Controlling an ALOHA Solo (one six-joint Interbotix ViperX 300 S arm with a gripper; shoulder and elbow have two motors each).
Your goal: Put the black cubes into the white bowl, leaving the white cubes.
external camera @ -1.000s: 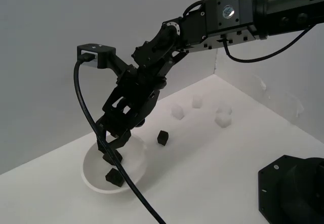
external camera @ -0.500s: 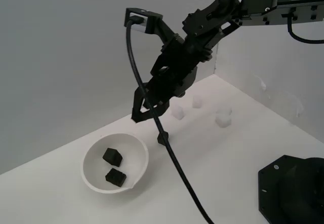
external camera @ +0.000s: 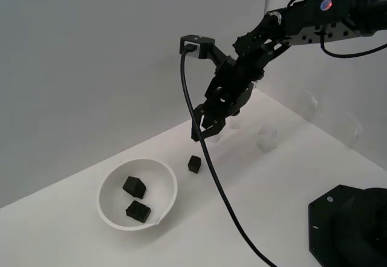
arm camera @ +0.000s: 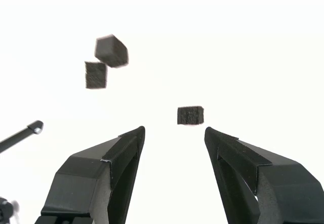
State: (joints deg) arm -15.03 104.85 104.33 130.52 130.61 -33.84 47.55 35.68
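white table [external camera: 272,194], white bowl [external camera: 109,209], lone black cube [external camera: 193,164], white cubes [external camera: 266,141]

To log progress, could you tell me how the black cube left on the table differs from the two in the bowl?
The lone black cube sits on the bare table, outside the white bowl, below the open, empty gripper; the two black cubes lie inside the bowl, close together. All three look alike in size and matte black colour.

white bowl [external camera: 166,179] washed out in wrist view
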